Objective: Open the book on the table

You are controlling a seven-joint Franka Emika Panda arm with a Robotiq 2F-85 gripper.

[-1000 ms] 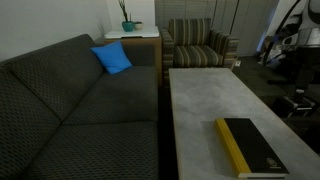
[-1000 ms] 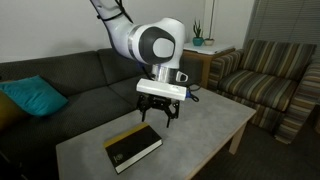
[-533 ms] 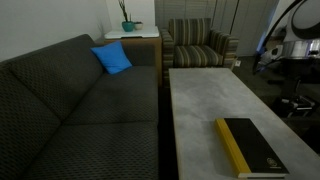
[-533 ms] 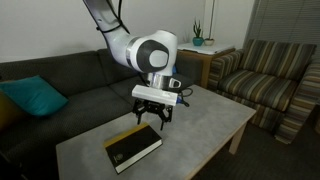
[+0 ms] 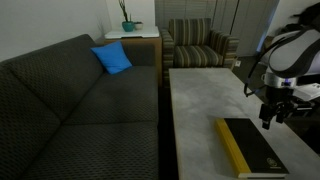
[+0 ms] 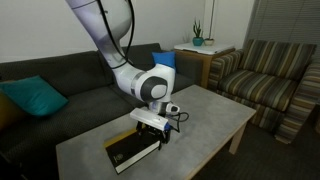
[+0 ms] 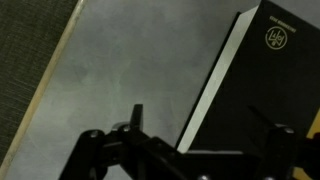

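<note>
I see the grey mottled table (image 5: 195,100) with the black book (image 5: 250,148) lying closed and flat on it, near one short end. Its yellow spine runs along the long edges and faces the one beside the sofa (image 5: 70,100). My wrist view shows the cover's light mark.

You had bare counter (image 5: 205,100) free toward the far end; the book (image 5: 250,148) lay beneath your pincer (image 5: 272,120) near the other end. The sofa (image 5: 80,110) ran near one long edge.
</note>
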